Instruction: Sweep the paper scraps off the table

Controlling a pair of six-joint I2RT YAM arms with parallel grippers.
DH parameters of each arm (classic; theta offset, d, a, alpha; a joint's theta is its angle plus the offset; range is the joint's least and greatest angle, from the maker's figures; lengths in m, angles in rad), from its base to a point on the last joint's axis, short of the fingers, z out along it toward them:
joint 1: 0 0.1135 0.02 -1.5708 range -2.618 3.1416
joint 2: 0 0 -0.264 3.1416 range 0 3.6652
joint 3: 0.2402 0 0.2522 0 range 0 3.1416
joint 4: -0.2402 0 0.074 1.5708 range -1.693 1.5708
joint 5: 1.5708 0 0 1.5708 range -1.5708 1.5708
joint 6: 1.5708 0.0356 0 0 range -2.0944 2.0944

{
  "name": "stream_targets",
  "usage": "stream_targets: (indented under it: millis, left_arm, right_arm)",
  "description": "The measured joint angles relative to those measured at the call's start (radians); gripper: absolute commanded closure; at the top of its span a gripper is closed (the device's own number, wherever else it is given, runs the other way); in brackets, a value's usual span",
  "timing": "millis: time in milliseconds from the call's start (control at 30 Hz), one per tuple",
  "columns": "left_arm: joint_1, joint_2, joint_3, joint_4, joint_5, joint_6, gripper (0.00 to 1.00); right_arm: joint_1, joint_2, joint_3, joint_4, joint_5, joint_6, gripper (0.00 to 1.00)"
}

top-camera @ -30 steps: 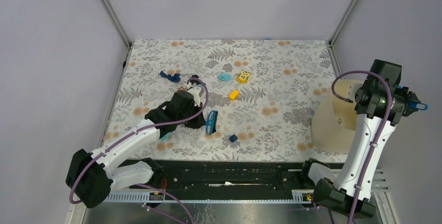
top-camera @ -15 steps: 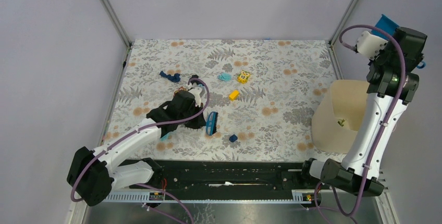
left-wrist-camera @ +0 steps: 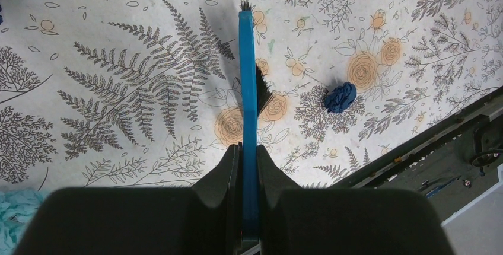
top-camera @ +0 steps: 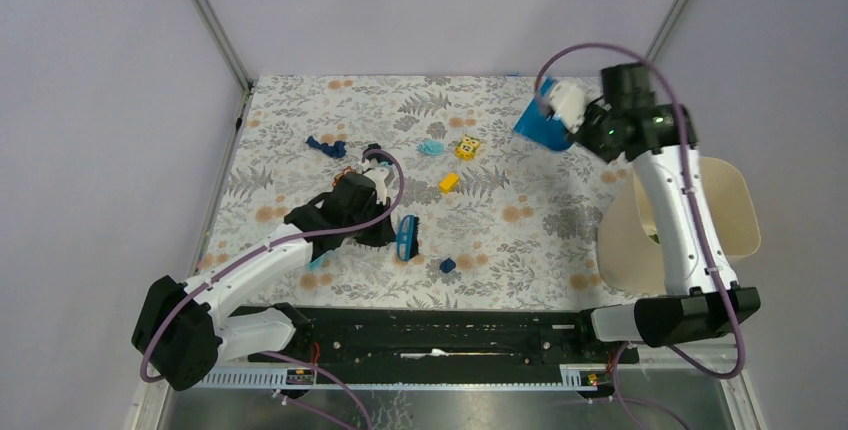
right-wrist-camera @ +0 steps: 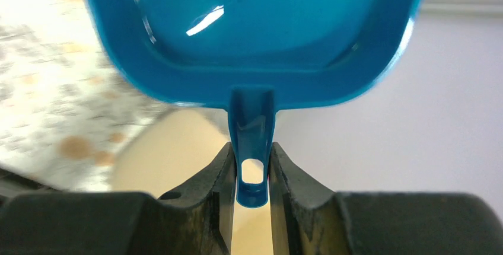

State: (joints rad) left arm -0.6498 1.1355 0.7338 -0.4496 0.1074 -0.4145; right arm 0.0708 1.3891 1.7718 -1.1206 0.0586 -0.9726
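blue brush (left-wrist-camera: pixel 248 77) sits clamped in the left tool (left-wrist-camera: pixel 249 155); nearest of the paper scraps (top-camera: pixel 447 265), a dark blue wad on the surface (top-camera: pixel 540 240), lies close at four o'clock. right tool (right-wrist-camera: pixel 252 169) pinches the dustpan (right-wrist-camera: pixel 255 29) handle, well apart at two o'clock.

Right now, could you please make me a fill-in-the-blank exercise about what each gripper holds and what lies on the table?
1. The left gripper is shut on the ____.
2. The right gripper holds the dustpan by its ____.
3. The scrap nearest the bristles is dark ____.
4. The bin stands at the table's ____ edge.
Missing words: brush; handle; blue; right.
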Motion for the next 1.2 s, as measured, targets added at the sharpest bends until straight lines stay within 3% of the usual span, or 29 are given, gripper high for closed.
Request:
stream_targets:
  millis: [133, 267, 433, 733, 900, 1033, 1200]
  left_arm:
    - [0.001, 0.004, 0.000, 0.003, 0.002, 0.000, 1.00]
    - [0.003, 0.018, 0.002, 0.012, 0.002, 0.000, 1.00]
    - [0.003, 0.047, 0.014, 0.030, 0.009, -0.001, 1.00]
    - [0.004, 0.105, 0.066, 0.012, 0.020, -0.001, 1.00]
    - [0.004, 0.101, 0.086, -0.028, 0.010, -0.001, 1.00]
    - [0.004, 0.097, 0.101, -0.061, 0.001, 0.000, 1.00]
    - [0.004, 0.098, 0.125, -0.085, 0.002, -0.005, 1.00]
  right_arm:
    - [0.132, -0.037, -0.353, 0.014, -0.047, 0.103, 0.92]
    - [0.147, -0.030, -0.653, 0.029, -0.104, 0.157, 0.91]
    - [0.165, -0.042, -0.889, 0.085, -0.180, 0.162, 0.86]
    - [0.229, -0.043, -1.014, 0.314, -0.229, 0.200, 0.46]
    - [0.232, -0.108, -1.141, 0.444, -0.236, 0.189, 0.30]
    - [0.232, -0.282, -1.269, 0.502, -0.233, 0.157, 0.28]
    - [0.232, -0.450, -1.355, 0.565, -0.217, 0.133, 0.35]
